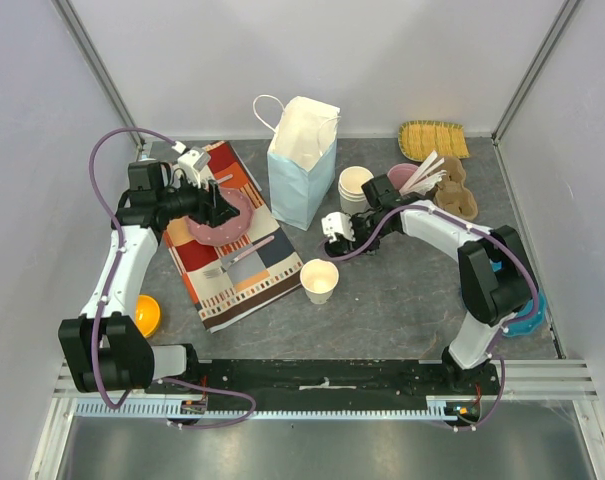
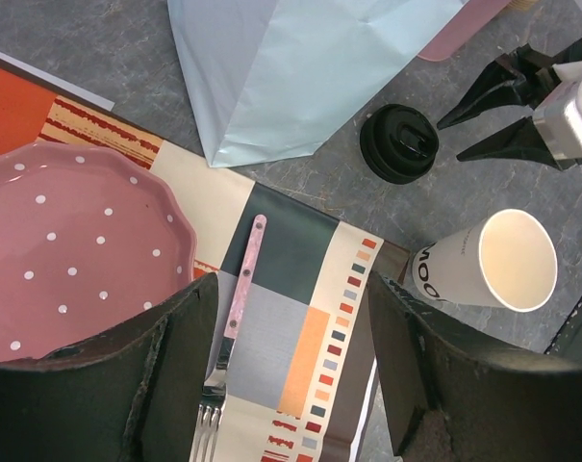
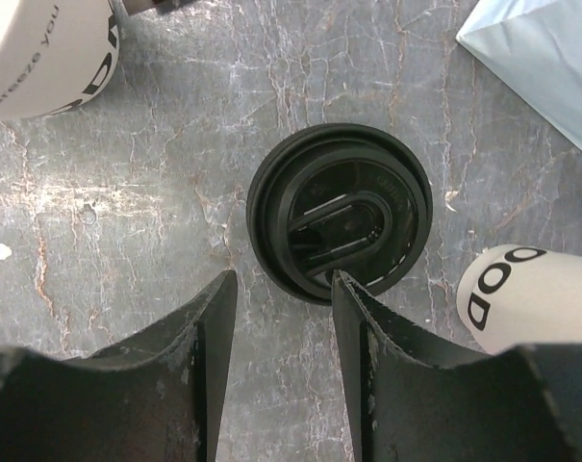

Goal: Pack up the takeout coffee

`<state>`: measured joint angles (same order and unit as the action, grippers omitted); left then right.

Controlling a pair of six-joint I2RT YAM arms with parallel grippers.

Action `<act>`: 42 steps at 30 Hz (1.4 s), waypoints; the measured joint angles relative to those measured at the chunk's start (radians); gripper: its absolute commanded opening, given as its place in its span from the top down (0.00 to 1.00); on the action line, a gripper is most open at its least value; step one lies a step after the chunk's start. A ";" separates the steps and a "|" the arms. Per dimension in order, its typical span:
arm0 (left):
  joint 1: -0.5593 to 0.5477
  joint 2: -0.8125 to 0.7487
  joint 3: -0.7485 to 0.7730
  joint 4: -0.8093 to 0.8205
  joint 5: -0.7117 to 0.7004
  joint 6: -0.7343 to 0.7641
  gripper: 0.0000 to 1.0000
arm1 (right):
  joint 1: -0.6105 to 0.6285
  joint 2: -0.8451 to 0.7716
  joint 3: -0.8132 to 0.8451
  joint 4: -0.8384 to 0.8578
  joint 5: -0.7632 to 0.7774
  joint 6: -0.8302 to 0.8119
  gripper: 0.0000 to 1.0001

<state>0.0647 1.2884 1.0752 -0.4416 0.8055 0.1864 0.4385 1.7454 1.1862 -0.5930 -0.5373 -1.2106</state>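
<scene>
- Grey marbled stone covers the worktop [image 1: 402, 300], with pale walls on three sides.
- On it, just right of the tall light-blue paper bag [image 1: 300, 165], lies a loose round black plastic lid, between the bag and a lidless white paper cup with black lettering [image 1: 320, 281].
- Right hand [image 1: 337, 232] hangs directly over the lid; in its wrist view the two dark fingers [image 3: 199, 332] frame the lid's near edge, parted to a middling gap that looks narrower than the lid, and nothing is between them.
- Left hand [image 1: 219, 208] hovers above a pink dotted scalloped plate [image 2: 69, 241] on a striped colourful placemat [image 2: 291, 318], its fingers set wide and empty; a fork with a pink handle [image 2: 238, 298] lies just beside the plate.
- Step in hand, as I judge it: taking hold of the lid.
- To do it well, the fingers should spread enough to clear the lid, come down either side of it near the worktop, and close evenly on its edge.
- The lid lies flat on the worktop, top facing straight up; the lid's oval sip recess runs at a slant across the right wrist view.
- Keeping it level on the lift to the lidless cup seems wise.
</scene>
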 measured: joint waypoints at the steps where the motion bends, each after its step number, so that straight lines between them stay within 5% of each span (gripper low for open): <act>1: 0.000 0.000 0.000 0.000 -0.002 0.000 0.30 | 0.006 0.004 0.002 0.000 0.006 -0.003 0.50; 10: -0.006 0.000 0.000 -0.002 -0.015 0.003 0.30 | 0.031 0.052 0.053 -0.029 0.041 -0.027 0.64; 31: -0.009 0.000 0.000 -0.006 -0.018 0.018 0.30 | 0.046 0.122 0.126 -0.117 0.072 -0.055 0.69; 35: -0.010 0.000 0.000 -0.006 -0.018 0.019 0.30 | 0.051 0.127 0.130 -0.128 0.072 -0.057 0.82; 42: -0.011 0.000 0.000 -0.006 -0.018 0.024 0.30 | 0.057 0.130 0.144 -0.153 0.072 -0.060 0.85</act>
<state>0.0540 1.2888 1.0748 -0.4480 0.7879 0.2104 0.4957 1.8759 1.3304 -0.7456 -0.4648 -1.2709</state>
